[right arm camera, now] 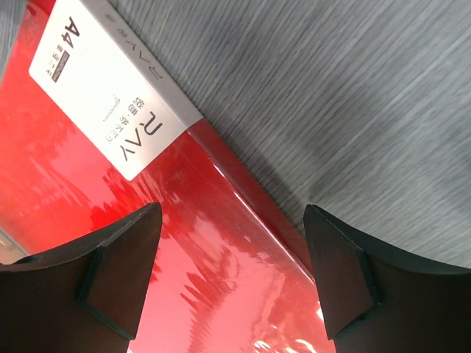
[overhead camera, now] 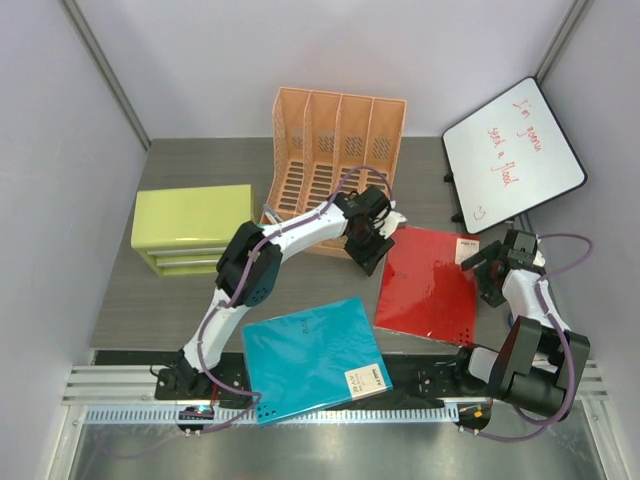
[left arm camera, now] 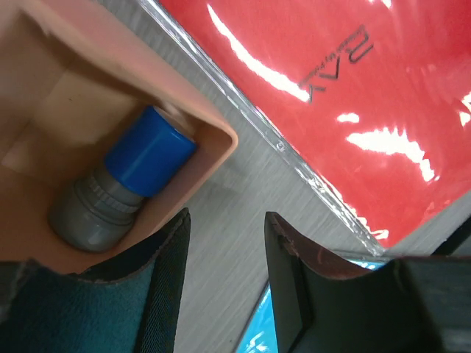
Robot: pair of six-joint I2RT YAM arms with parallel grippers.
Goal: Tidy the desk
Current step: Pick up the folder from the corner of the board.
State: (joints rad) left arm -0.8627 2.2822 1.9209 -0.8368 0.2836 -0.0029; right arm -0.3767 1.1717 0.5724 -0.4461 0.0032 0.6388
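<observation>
Grey wood-grain laminate of the desk (overhead camera: 150, 300) lies under both arms. Judgement: the desk is heavy, rigid and fixed, with a smooth, probably slippery top. It offers no hold itself, so any grip belongs on the edges of the items lying on it.

Left gripper (left arm camera: 224, 228): jaws apart, nothing between them. Bare desk shows directly below the gap. The corner of a peach compartment (left arm camera: 213, 132), holding a blue-capped bottle (left arm camera: 140, 165), sits just beside one jaw.

Right gripper (right arm camera: 229, 220): jaws wide apart and empty. The edge of the red A4 pack (right arm camera: 184, 279) runs between them, with bare desk ahead of them.
</observation>
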